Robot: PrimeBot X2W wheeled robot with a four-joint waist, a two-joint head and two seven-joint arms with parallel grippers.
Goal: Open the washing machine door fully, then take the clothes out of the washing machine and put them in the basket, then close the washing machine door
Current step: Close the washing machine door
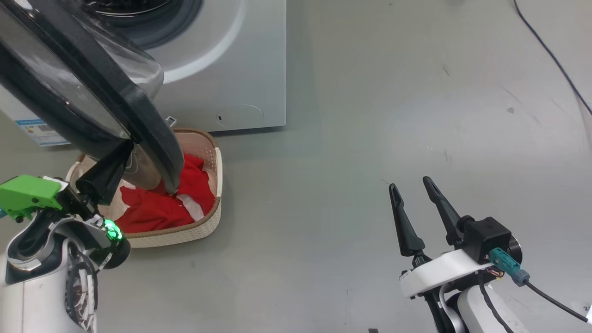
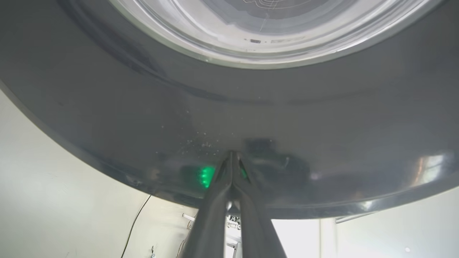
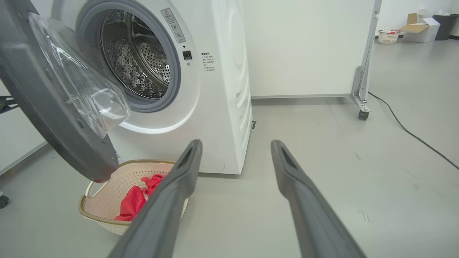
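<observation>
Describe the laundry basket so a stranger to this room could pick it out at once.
Start at the white washing machine and look down to the floor at its front, beneath the open black-rimmed door. The basket sits there: cream, perforated, with a brown woven-look rim. The red clothes lying inside set it apart.

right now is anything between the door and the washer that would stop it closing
Nothing visible does. The gap between the washing machine door and the washing machine is bare; the clothes lie in the basket beneath the door.

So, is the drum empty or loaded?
Empty, as far as visible: bare steel drum; the red clothes lie in the basket.
</observation>
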